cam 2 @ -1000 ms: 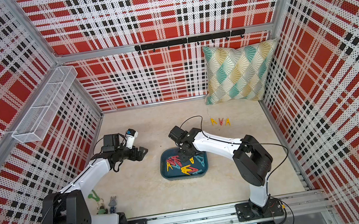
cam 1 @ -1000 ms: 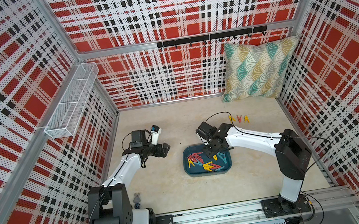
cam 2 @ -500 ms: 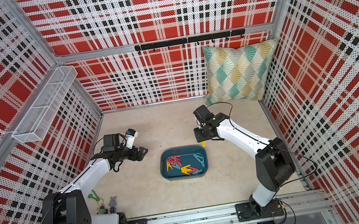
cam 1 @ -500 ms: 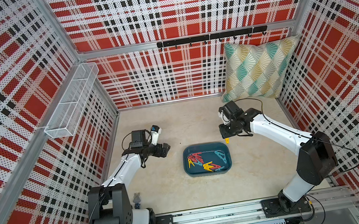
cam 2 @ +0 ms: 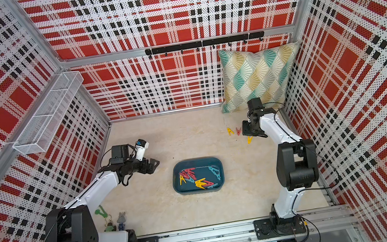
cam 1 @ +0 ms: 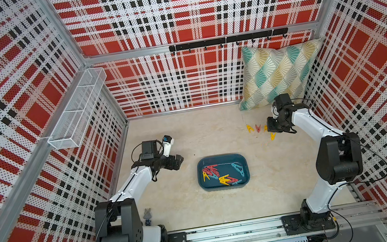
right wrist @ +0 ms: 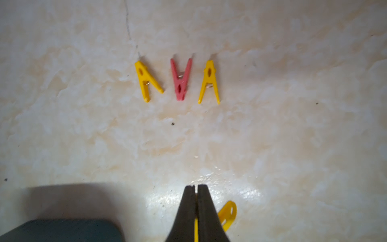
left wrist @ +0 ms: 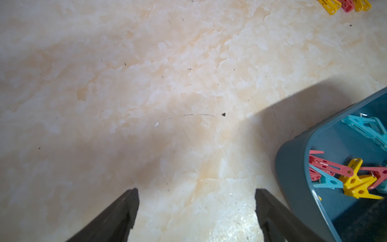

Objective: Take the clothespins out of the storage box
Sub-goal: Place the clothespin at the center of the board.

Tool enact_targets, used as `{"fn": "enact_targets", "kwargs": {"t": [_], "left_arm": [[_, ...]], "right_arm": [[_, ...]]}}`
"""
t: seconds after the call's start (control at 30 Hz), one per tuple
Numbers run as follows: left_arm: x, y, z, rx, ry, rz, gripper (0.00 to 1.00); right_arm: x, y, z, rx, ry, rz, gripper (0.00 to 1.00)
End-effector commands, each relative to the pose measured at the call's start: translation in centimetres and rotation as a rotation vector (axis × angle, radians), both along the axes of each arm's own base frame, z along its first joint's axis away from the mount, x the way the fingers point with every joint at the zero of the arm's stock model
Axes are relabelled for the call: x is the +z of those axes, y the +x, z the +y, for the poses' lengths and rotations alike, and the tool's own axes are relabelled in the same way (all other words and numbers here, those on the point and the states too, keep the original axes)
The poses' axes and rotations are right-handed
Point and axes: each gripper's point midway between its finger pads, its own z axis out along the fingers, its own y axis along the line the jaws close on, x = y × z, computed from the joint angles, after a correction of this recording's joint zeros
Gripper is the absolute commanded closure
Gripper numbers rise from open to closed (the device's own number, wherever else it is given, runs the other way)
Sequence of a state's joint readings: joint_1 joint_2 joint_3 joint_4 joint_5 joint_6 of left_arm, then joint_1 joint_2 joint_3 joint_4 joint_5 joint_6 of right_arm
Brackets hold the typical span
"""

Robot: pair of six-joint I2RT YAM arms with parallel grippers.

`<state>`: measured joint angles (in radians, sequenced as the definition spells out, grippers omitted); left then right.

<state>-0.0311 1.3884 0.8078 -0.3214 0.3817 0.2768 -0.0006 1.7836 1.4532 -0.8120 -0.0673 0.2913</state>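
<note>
Pillow (cam 1: 281,72), patterned in teal and yellow, leans in the far right corner, just behind the right arm. A white wire basket (cam 1: 76,110) hangs on the left wall above the worktop (cam 1: 204,130), and a black hook rail (cam 1: 227,40) runs along the far wall. A few small trinkets (cam 2: 121,217) lie near the left arm's base.

The storage box (cam 1: 220,158) sits near the middle of the worktop, its long axis running left to right. The clothespins (cam 1: 224,179) inside, red, yellow and blue, lie jumbled and overlapping, pointing different ways.

At the far right, a row of three (cam 1: 257,128) lies flat on the worktop, each apart from the next, long axes near to far. The two yellow ones have their closed tips to the far side; the red one between them has its tip to the near side.

The right gripper (cam 1: 273,129) hovers at the right end of that row. Its jaws are clenched on a yellow clothespin (right wrist: 228,210), whose rounded end juts out sideways. The left gripper (left wrist: 196,190) hangs left of the box over the worktop, jaws spread wide and grasping nothing.
</note>
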Motion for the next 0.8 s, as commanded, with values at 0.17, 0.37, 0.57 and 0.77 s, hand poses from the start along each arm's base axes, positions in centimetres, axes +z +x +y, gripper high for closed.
{"fn": "enact_targets", "kwargs": {"t": [0.17, 0.37, 0.57, 0.77], "left_arm": [[0.2, 0.2, -0.1, -0.004, -0.007, -0.014, 0.08], [0.3, 0.2, 0.0, 0.0, -0.007, -0.016, 0.08], [0.3, 0.2, 0.1, 0.001, -0.006, -0.017, 0.08], [0.4, 0.2, 0.1, 0.003, -0.006, -0.019, 0.08]], "right_arm": [[-2.6, 4.2, -3.7, 0.019, -0.093, 0.07, 1.0], [-4.6, 6.8, -4.3, 0.066, -0.137, 0.106, 1.0], [-5.9, 9.0, -4.4, 0.094, -0.144, 0.099, 0.98], [-7.3, 10.1, -4.6, 0.108, -0.156, 0.113, 0.97]]}}
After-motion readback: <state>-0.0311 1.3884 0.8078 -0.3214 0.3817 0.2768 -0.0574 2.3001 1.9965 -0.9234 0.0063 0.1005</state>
